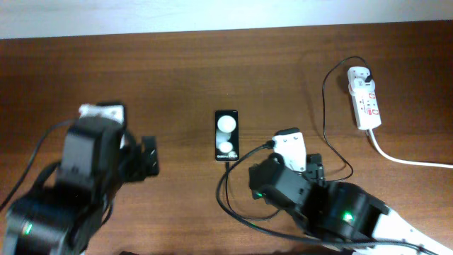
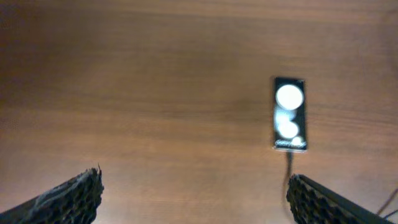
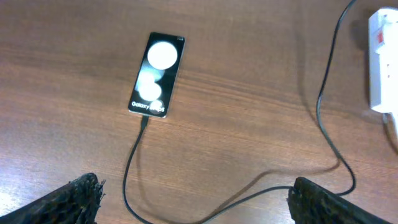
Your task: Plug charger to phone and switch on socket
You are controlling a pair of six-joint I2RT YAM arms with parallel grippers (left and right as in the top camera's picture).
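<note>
The black phone (image 1: pixel 226 134) lies flat mid-table, its screen showing two round white lights and small white text; it also shows in the left wrist view (image 2: pixel 290 114) and the right wrist view (image 3: pixel 157 74). The thin black charger cable (image 1: pixel 221 190) has its plug in the phone's near end (image 3: pixel 144 122) and loops across the table (image 3: pixel 328 81) up to the socket. The white socket strip (image 1: pixel 364 98) with red switches lies at the far right, its edge in the right wrist view (image 3: pixel 382 61). My left gripper (image 2: pixel 194 193) is open and empty. My right gripper (image 3: pixel 194 196) is open, above the cable loop.
A thick white cord (image 1: pixel 410 160) runs from the socket off the right edge. A black plug (image 1: pixel 371 74) sits in the strip's far end. The wooden table (image 1: pixel 163 78) stretches back to a pale wall.
</note>
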